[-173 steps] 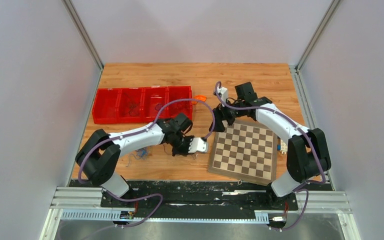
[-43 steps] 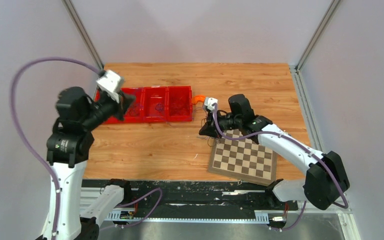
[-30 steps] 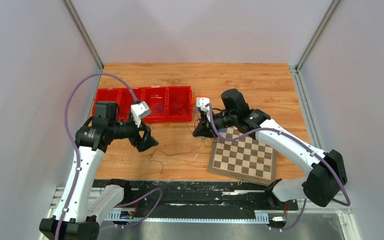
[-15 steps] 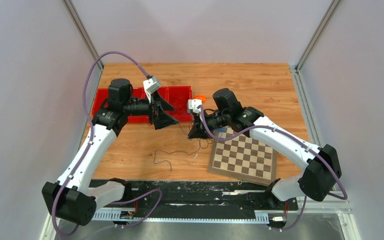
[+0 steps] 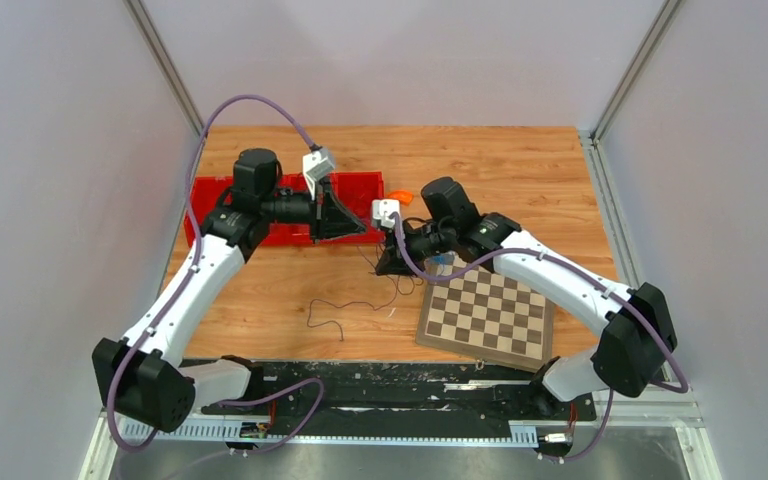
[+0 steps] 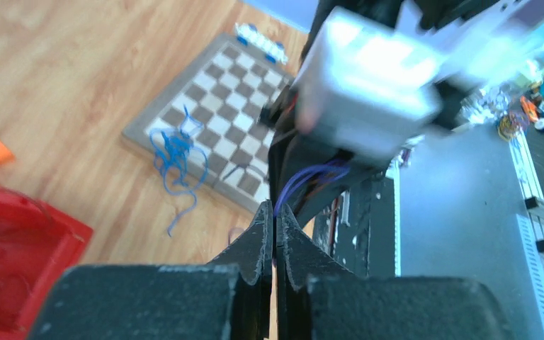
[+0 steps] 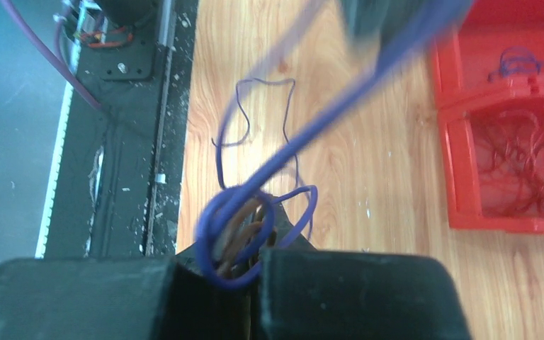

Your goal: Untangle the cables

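Cables (image 7: pixel 239 237) bunch in your clenched right hand (image 7: pixel 251 249); your left hand (image 6: pixel 275 212) pinches one blue strand (image 7: pixel 326 127).

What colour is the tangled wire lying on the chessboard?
The wire is blue, clearest in the left wrist view.

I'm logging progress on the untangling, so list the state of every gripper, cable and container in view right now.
left gripper: shut, pinching the blue-purple cable at its tips.
right gripper: shut on a bundle of blue-purple and brown loops.
blue-purple cable: stretched taut between both grippers.
dark cable: slack on the table, running up to the right gripper's bundle.
blue tangle: loose on the chessboard, unheld.
red tray: upright, sorted cables in its compartments.
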Controlling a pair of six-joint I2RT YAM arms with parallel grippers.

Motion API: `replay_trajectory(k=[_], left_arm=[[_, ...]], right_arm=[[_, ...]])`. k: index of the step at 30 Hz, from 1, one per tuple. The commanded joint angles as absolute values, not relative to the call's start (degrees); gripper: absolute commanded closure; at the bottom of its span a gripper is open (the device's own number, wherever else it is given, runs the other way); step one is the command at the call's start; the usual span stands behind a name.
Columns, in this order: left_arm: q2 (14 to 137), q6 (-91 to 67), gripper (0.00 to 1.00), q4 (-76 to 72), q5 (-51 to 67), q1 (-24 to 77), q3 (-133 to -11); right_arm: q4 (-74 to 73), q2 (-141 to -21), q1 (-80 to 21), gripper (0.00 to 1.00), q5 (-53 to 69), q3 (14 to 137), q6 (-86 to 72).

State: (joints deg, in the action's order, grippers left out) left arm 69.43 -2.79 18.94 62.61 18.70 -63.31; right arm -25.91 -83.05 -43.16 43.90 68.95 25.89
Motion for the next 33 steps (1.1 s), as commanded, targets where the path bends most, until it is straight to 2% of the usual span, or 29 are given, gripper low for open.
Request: replay_trajectory(k=[1,10,15,18,19,22,25,28,30,31,33], left_arm=[[65.13,-8.65,1.0,15.38,65.06,16.69,-72.06],[64.32,-29.74,1.0,0.64,67.58,8.14,-81.34],[64.61,-29.49,1.0,5.02,67.73,3.86,-81.79],[64.02,-15.48,1.0,16.94,66.31,2.5,-79.76],[63.91,-11.26,1.0,25.15,64.76,2.44,-79.21],[64.33,12.67,1.0,41.66,60.86,2.42,-75.48],[65.95,29.46,1.0,57.5,54.44,2.58,-69.77],[67.55,40.24,1.0,60.9,48.23,4.2,-63.04],[67.81,42.11,1.0,58.79,44.53,5.95,-57.87],[67.79,41.97,0.99,55.39,41.94,7.29,-54.76],[67.92,41.3,0.64,51.42,40.06,8.44,-51.88]], right_arm=[[-25.37,-82.5,-40.03,1.0,42.43,64.74,28.67],[-26.03,-87.67,-31.19,0.98,42.19,60.22,30.54],[-26.45,-89.04,-30.26,1.0,41.4,59.37,32.14],[-26.67,-90.4,-29.97,0.99,39.66,60.56,31.42],[-26.81,-90.83,-29.71,0.98,39.56,61.16,31.03],[-27.37,-91.62,-29.23,0.97,39.34,62.7,30.72],[-27.59,-91.91,-28.86,0.97,39.12,63.42,30.87],[-27.76,-92.41,-28.63,0.97,39.41,63.79,30.85],[-27.92,-92.98,-28.57,0.97,39.61,64.02,30.93],[-27.98,-93.24,-28.55,0.97,39.76,64.25,30.97],[-28.45,-93.79,-28.61,0.97,39.86,64.95,30.88]])
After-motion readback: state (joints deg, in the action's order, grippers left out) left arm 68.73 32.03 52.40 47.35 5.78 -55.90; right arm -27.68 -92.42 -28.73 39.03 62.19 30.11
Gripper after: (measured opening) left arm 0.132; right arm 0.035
